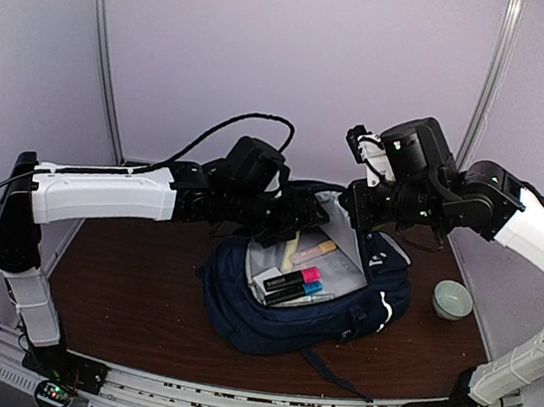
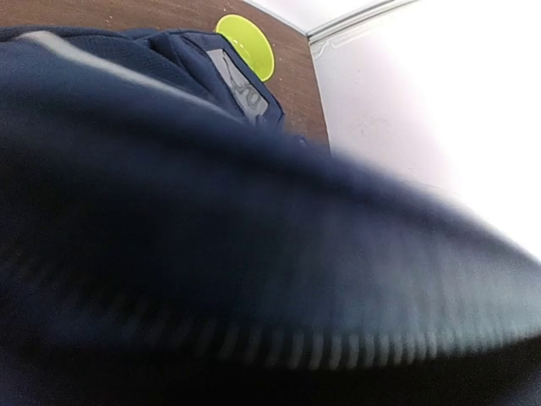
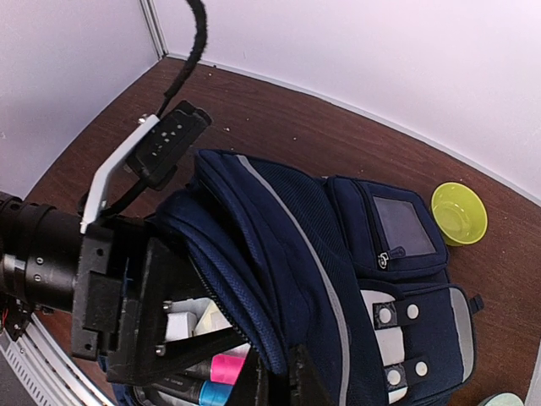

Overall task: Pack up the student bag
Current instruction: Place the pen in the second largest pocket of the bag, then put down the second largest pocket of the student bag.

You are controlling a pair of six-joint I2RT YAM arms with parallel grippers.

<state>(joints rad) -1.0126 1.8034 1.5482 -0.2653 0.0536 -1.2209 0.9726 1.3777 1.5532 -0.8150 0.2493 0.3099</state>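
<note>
Brown surface [image 1: 121, 284], pale walls [image 1: 273, 43]. Navy backpack [image 1: 337, 322], grey lining, gapes below right pincer [image 1: 363, 214], which clamps its flap; left pincer [image 1: 285, 217] at mouth, wide open.

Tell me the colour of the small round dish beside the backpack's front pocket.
Bright lime yellow; the small round dish shows best in the right wrist view.

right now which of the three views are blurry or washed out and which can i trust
Left wrist view: almost useless, the student bag sits so close its navy fabric smears into blur, the wall on the right is blown out white, only the yellow-green bowl is fairly crisp; top external view: sharp, evenly lit; right wrist view: sharp, soft light, no glare.
</note>
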